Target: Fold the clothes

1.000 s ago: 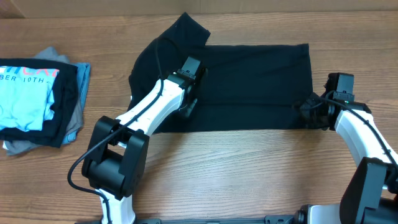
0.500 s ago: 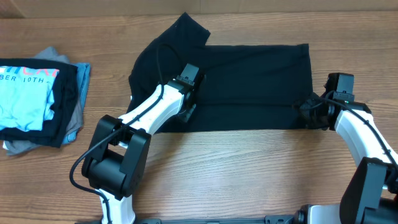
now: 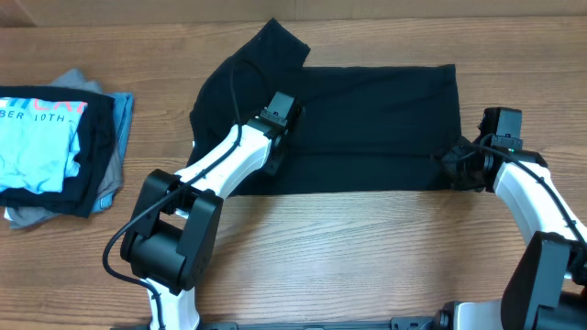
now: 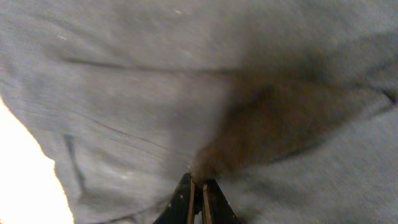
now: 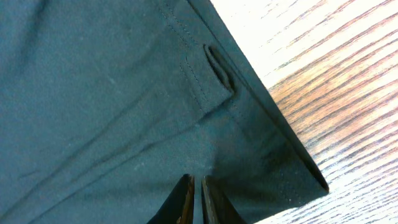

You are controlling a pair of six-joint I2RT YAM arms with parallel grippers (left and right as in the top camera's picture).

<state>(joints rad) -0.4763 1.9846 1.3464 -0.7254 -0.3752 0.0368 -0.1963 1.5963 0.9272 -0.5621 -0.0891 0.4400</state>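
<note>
The clothes are one black T-shirt (image 3: 367, 128), folded into a long band across the wooden table, with a sleeve (image 3: 275, 46) sticking out at the back left. My left gripper (image 3: 273, 151) is down on its left half near the front edge. In the left wrist view this gripper (image 4: 199, 182) is shut, pinching a raised ridge of the fabric (image 4: 155, 93). My right gripper (image 3: 456, 165) is at the shirt's front right corner, where the cloth puckers. In the right wrist view it (image 5: 198, 179) is shut on the fabric beside the stitched hem (image 5: 217, 68).
A pile of folded garments lies at the far left, a light blue T-shirt with dark lettering (image 3: 37, 137) on top of grey and dark pieces. Bare wooden table (image 3: 367, 247) lies in front of the shirt. Both arm bases stand at the front edge.
My left gripper's jaws have closed onto the fabric and its wrist has shifted slightly toward the front. The right arm and the shirt have stayed put.
</note>
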